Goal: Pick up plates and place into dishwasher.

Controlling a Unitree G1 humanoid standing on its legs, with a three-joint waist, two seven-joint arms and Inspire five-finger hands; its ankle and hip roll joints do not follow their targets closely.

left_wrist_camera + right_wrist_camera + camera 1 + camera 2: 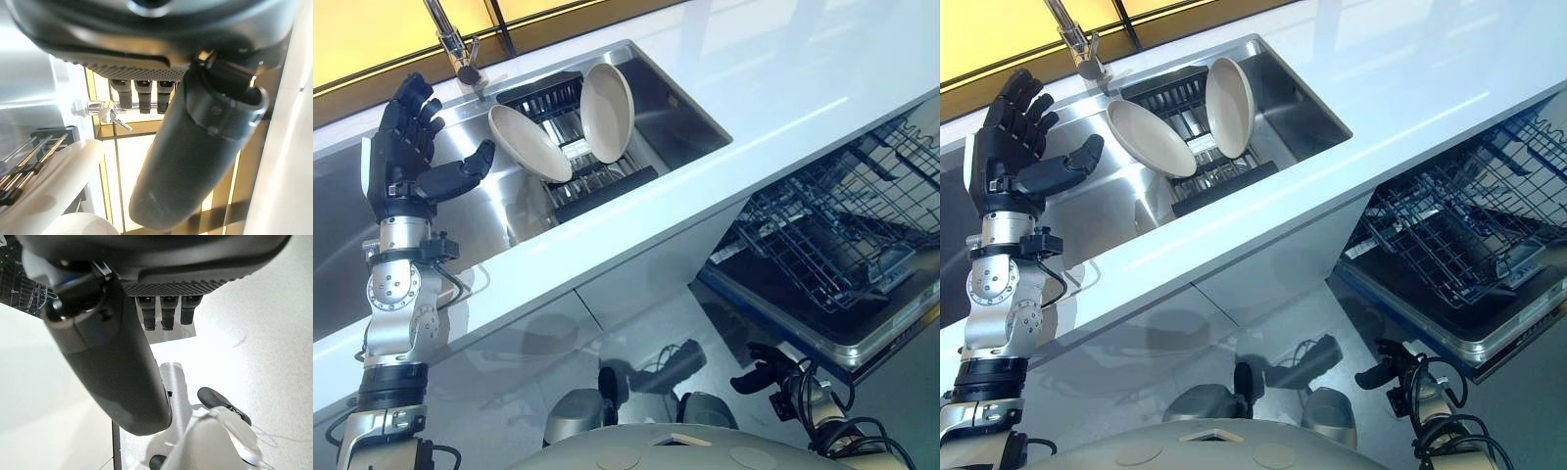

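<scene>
Fingers [411, 103] of the left hand [406, 157] are spread, released, just beside the two plates [529, 143] in the sink [675, 108]. Right hand [766, 372] fingers relaxed, below the sink.

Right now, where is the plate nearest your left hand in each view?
Left eye view: the nearer plate leans in the sink rack, just beyond the left hand.
Right eye view: same plate, upper left of centre.
Left wrist view: its pale rim beside the thumb.
Right wrist view: not in it.
Shared landmark: the faucet.
</scene>
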